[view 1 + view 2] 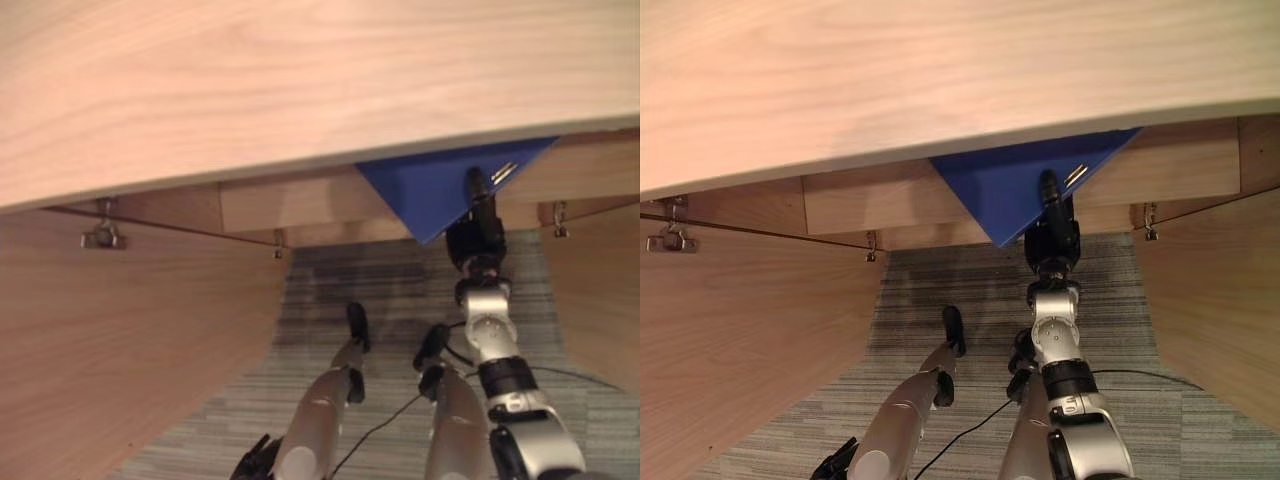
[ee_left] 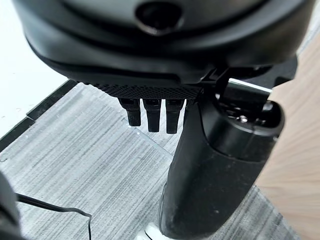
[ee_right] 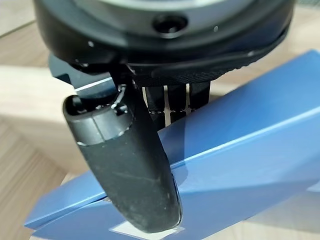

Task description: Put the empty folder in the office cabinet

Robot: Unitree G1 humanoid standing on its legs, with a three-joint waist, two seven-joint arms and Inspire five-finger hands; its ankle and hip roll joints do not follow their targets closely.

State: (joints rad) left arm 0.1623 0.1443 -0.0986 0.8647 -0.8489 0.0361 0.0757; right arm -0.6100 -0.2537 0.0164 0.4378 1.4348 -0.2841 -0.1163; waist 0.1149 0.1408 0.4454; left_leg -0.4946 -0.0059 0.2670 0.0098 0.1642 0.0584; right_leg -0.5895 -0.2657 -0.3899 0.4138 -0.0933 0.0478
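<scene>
The blue folder (image 1: 430, 185) sticks out corner-first from under the wooden cabinet's top panel (image 1: 300, 90), with a metal clip near its right edge. My right hand (image 1: 478, 235) reaches forward and holds the folder's near corner. In the right wrist view the thumb (image 3: 135, 170) presses on the folder's blue cover (image 3: 250, 125) and the fingers curl beneath it. My left hand (image 1: 835, 465) hangs low at the bottom left; its wrist view has the fingers (image 2: 152, 112) relaxed over grey carpet, holding nothing.
The cabinet's doors stand open, one on the left (image 1: 120, 350) and one on the right (image 1: 600, 300), with metal hinges (image 1: 100, 235) on their inner sides. A wooden shelf front (image 1: 290, 205) lies under the top panel. Grey striped carpet (image 1: 400, 290) runs between the doors.
</scene>
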